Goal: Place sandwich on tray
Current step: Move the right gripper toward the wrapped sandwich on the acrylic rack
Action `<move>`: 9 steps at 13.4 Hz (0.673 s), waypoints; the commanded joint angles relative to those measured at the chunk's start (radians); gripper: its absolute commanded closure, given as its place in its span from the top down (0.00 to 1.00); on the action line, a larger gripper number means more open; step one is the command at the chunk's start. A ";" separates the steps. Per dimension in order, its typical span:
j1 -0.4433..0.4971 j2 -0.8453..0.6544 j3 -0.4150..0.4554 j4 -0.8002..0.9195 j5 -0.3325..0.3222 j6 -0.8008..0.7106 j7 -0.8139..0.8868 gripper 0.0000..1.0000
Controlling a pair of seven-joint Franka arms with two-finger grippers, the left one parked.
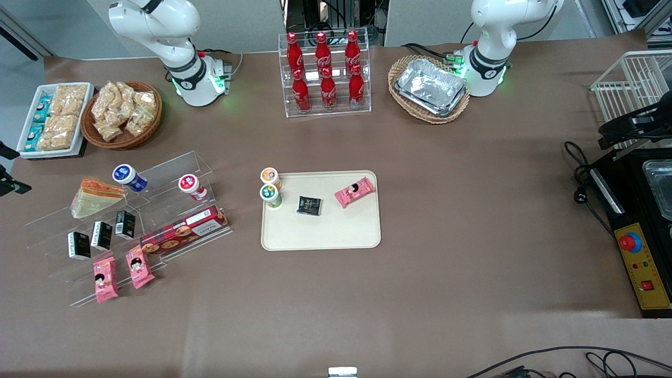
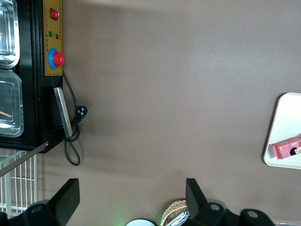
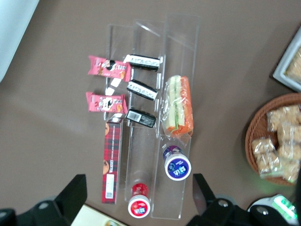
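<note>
Brown table covering (image 1: 472, 220), nothing held; jaws stand wide apart in the right wrist view, gripper (image 3: 138, 195) high over the clear acrylic stepped rack (image 3: 155, 117), looking straight down.

Near to far on the rack, front view: pink snack packets (image 1: 105, 279) and the red plaid biscuit box on the lowest step, black cartons (image 1: 101, 235) next, then the sandwich (image 1: 96, 197) on the top step with the blue-capped bottle (image 1: 129, 177) at about its 2 o'clock, close.

Tray (image 1: 325, 231) sits mid-table, well apart. Cups, a black packet and a pink packet crowd its farther half; nearer half bare.

Suggest: descend on the wedge's middle, fingers across the bread faces, clear of the bottle. Squeeze lightly — wrap looks slippery, bread crushes. Lift straight up past the rack lip, drop on the tray's nearer half.
</note>
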 commanded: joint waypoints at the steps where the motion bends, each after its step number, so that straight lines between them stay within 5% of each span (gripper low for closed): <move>1: -0.001 0.000 -0.010 0.005 -0.035 -0.024 0.121 1.00; 9: -0.054 0.065 -0.046 -0.145 -0.013 0.075 0.150 1.00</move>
